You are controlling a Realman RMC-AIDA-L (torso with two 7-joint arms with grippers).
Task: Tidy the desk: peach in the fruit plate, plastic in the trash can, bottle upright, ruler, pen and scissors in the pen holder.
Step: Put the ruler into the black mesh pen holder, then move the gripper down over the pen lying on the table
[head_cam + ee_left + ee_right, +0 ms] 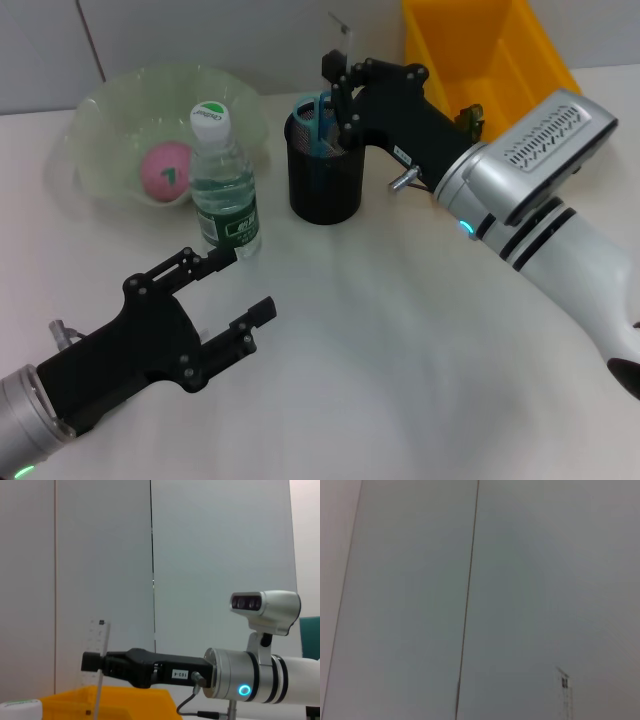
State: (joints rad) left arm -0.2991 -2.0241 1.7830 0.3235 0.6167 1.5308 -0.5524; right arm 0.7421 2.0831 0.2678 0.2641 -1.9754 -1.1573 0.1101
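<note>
right gripper (338, 85) pinches clear ruler (345, 40) (upright) over pen holder (325, 175).

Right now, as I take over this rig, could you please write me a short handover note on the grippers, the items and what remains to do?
Right gripper: above the black mesh pen holder, shut on the clear ruler, which stands upright over the holder, not yet released.
Left gripper: jaws open, empty, held well above the near table in front of the water bottle.
Done: peach in the fruit plate; bottle upright; scissors in the holder.
Yellow bin sits at the back right.
Pen and plastic: I cannot see them.
Left: lower and release the ruler, then check for the pen and plastic.
</note>
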